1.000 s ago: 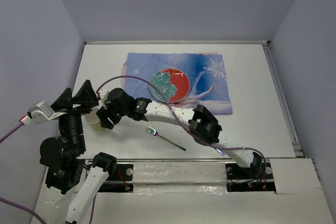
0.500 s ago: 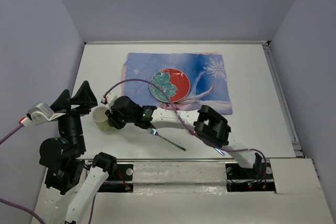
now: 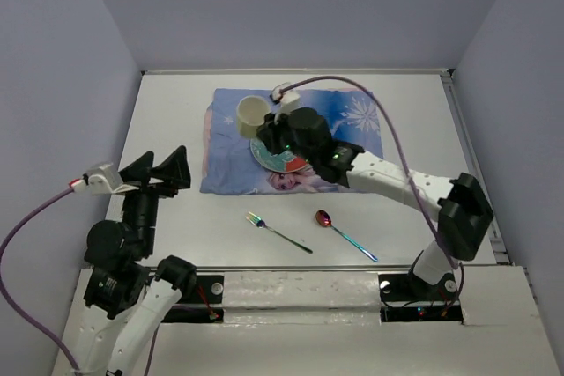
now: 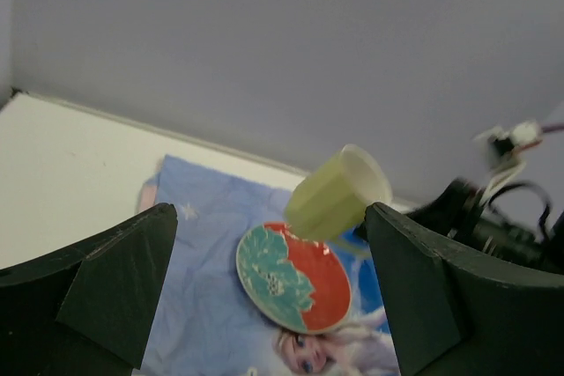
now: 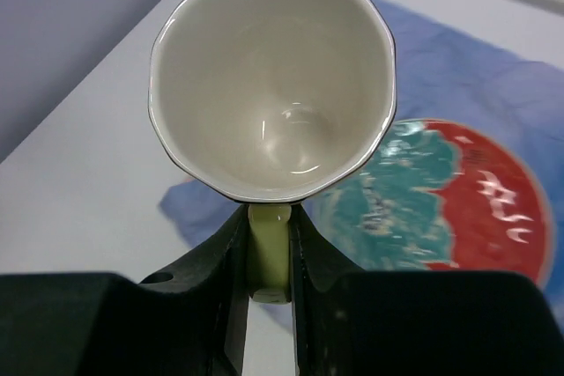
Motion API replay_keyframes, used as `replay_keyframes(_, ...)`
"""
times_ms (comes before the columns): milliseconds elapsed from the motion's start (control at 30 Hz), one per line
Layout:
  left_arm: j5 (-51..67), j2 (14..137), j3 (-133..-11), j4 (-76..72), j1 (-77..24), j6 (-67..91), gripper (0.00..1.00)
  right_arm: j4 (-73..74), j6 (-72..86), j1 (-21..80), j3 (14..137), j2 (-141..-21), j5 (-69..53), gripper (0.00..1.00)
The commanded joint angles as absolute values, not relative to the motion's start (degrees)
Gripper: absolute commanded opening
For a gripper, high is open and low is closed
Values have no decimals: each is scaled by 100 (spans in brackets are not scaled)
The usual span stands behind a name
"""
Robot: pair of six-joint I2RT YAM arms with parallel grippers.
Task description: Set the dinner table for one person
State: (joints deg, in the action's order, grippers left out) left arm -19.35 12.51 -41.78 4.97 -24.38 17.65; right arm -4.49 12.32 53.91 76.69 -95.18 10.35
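A pale yellow-green cup (image 3: 252, 112) hangs tilted above the far left part of the blue placemat (image 3: 227, 160). My right gripper (image 3: 271, 122) is shut on its handle (image 5: 269, 248). In the right wrist view the cup's (image 5: 273, 77) empty inside faces the camera, with the gripper (image 5: 269, 217) clamped below the rim. The left wrist view shows the cup (image 4: 339, 193) above a red and teal plate (image 4: 295, 279). My left gripper (image 3: 163, 169) stands open over the left side of the dinner table (image 3: 172, 121), holding nothing.
The plate (image 3: 275, 158) lies on the placemat, partly under my right wrist. A fork (image 3: 278, 232) and a spoon (image 3: 344, 231) lie on the table in front of the mat. Walls enclose the back and sides.
My right gripper closed on the cup at the table's left and carried it up and right, over the placemat. The spoon, hidden under the arm before, now shows. My left arm shifted slightly.
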Motion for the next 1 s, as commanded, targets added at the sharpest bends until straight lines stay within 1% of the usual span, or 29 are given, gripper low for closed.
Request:
replay_keyframes(0, -1222, 1511, -3762, 501, -2513, 1942, 99, -1178, 985, 4580, 7348, -8728, 1599, 0)
replay_keyframes(200, -791, 1714, -3577, 369, -2505, 1881, 99, -888, 818, 3430, 7111, -8262, 1653, 0)
replay_keyframes(333, -729, 1714, -3542, 369, -2514, 1837, 99, -800, 703, 2946, 7014, -8262, 1670, 0)
replay_keyframes(467, -747, 1635, -3525, 413, -2514, 1811, 99, -791, 685, 2207, 6987, -8402, 1591, 0)
replay_keyframes(600, -817, 1529, -3516, 448, -2505, 1784, 99, -808, 747, 1723, 7206, -8858, 1275, 0)
replay_keyframes(833, -835, 1661, -3551, 439, -2435, 1688, 99, -817, 624, 1530, 7971, -9896, 1424, 0)
replay_keyframes(967, -782, 1705, -3560, 431, -2382, 1661, 99, -905, 791, 1328, 8095, -10256, 1336, 0)
